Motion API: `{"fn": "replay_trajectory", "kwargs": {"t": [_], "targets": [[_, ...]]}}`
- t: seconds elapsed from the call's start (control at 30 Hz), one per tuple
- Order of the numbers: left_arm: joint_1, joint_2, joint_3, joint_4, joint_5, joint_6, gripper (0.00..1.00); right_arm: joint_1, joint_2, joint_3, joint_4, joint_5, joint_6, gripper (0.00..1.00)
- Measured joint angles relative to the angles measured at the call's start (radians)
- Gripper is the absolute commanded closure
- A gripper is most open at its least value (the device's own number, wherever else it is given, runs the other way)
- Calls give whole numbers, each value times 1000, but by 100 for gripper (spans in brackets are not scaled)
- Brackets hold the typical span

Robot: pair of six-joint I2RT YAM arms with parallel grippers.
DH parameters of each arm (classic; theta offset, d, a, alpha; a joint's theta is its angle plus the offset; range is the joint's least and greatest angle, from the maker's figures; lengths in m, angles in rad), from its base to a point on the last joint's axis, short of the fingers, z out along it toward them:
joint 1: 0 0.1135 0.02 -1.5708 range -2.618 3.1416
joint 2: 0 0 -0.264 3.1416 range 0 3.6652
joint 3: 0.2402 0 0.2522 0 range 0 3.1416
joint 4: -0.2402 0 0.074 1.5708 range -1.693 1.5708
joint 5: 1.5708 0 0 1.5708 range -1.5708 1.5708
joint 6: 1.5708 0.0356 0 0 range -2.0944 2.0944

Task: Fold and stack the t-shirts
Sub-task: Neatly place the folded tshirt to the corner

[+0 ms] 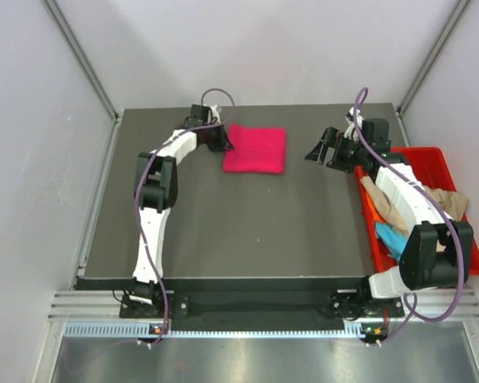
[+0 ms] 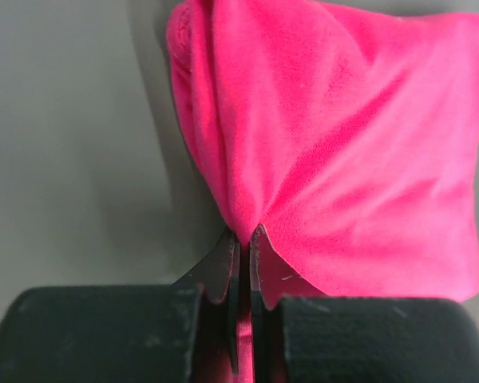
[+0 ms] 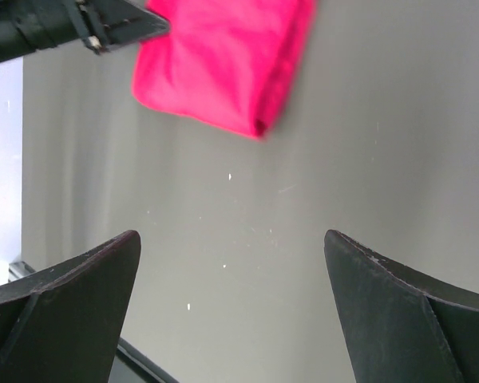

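A folded magenta-pink t-shirt (image 1: 256, 149) lies as a neat square at the back middle of the table. My left gripper (image 1: 225, 144) is shut on its left edge; in the left wrist view the cloth (image 2: 343, 144) bunches up into the pinch of the gripper (image 2: 244, 235). My right gripper (image 1: 319, 150) hovers open to the right of the shirt, apart from it. In the right wrist view this gripper (image 3: 231, 247) holds nothing, with the pink shirt (image 3: 223, 60) ahead of it. Tan-beige (image 1: 451, 202), turquoise-blue (image 1: 391, 238) and orange (image 1: 370, 214) shirts lie in the bin.
A red plastic bin (image 1: 433, 161) sits at the table's right edge, with my right arm reaching over it. The dark table (image 1: 247, 231) ends at a metal frame rail (image 1: 96, 199) on the left. White walls close in behind and at both sides.
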Motion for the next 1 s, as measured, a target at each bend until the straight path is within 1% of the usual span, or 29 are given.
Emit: {"fn": "replay_trajectory", "kwargs": {"t": [0.3,0.53,0.63,0.77,1.0], "targets": [[160,-77,-56,-53,-194,147,100,0,-1,-7,11,-24,-19,2],[292,-97,-69,-50,-340,336,100,0,-2,-53,50,-64,-22,2],[324,-97,-68,-41,-396,397,100,0,-2,-63,60,-76,-18,2],[350,-95,-46,-42,-515,483,100,0,-2,-63,79,-93,-15,2],[414,-62,2,2,-636,578,100,0,-2,-79,121,-122,9,2]]}}
